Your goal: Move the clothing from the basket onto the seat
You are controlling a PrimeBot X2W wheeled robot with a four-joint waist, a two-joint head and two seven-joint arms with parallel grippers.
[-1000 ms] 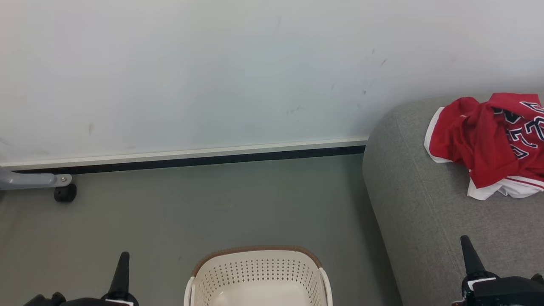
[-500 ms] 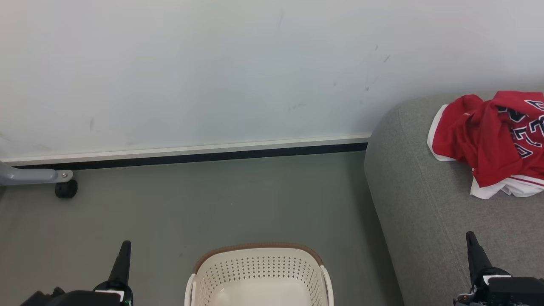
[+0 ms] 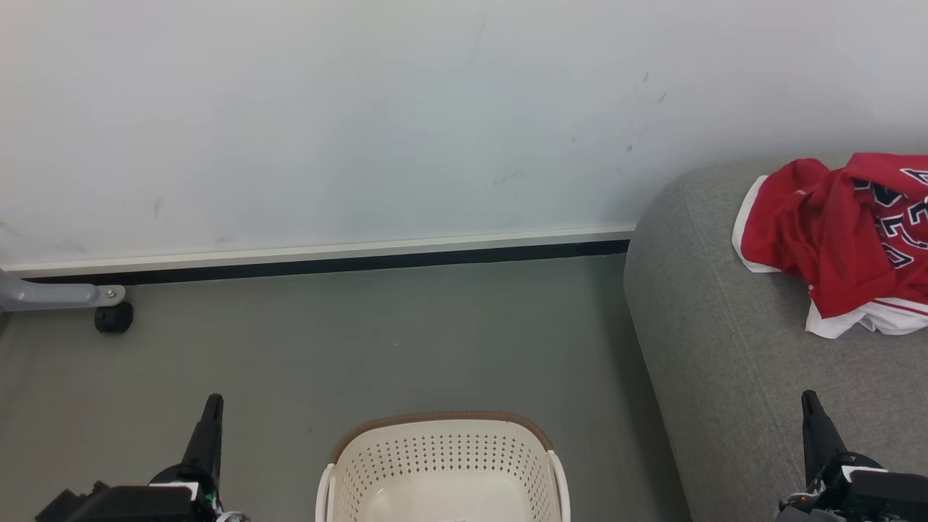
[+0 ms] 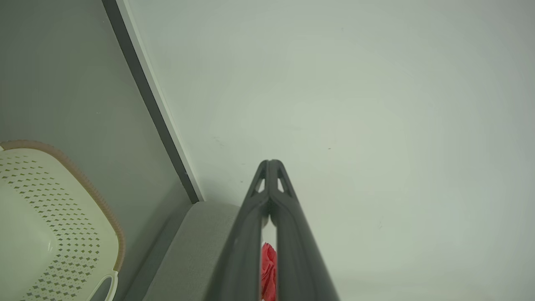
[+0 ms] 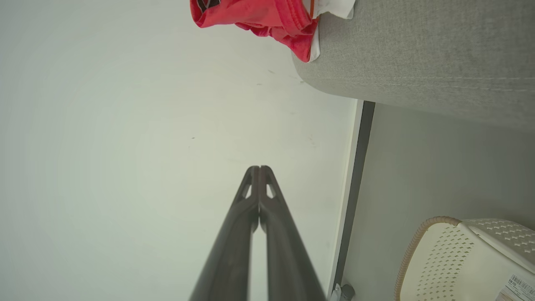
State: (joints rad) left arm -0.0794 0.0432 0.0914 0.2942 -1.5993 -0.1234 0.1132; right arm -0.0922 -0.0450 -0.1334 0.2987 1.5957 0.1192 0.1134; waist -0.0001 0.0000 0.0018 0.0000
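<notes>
In the head view, the left gripper [image 3: 212, 403] now reaches higher up the picture than a second ago, its dark tip further above the basket's rim. The right gripper [image 3: 809, 400] sits slightly further right. The wall, floor and furniture have all slid a little up and to the right together, which is the camera turning, not the things moving. The crumpled red clothing with white trim [image 3: 819, 232] lies where it did on the large grey fabric sofa [image 3: 725, 348], well apart from both grippers. The right frame edge cuts it off, so its dark white-edged lettering shows only in part. The cream perforated plastic basket with a brown woven-look rim [image 3: 442, 418] stands on the grey floor [image 3: 362, 341] between the grippers. Its near half is cut off, and what shows of the inside holds no cloth. A grey metal leg with a black caster [image 3: 114, 317] pokes in at the left.

In the left wrist view, the left gripper [image 4: 270, 163] has its two fingers pressed together with nothing between them. A sliver of the clothing [image 4: 267, 263] shows behind them, mostly hidden, on the sofa [image 4: 196, 251]. The basket [image 4: 92, 194] is at the left edge.

In the right wrist view, the right gripper [image 5: 259, 168] is likewise closed and empty. The clothing [image 5: 259, 16] is cropped at the top on the sofa [image 5: 418, 54]. A corner of the basket [image 5: 418, 234] carries a small label [image 5: 518, 286] too small to read.
</notes>
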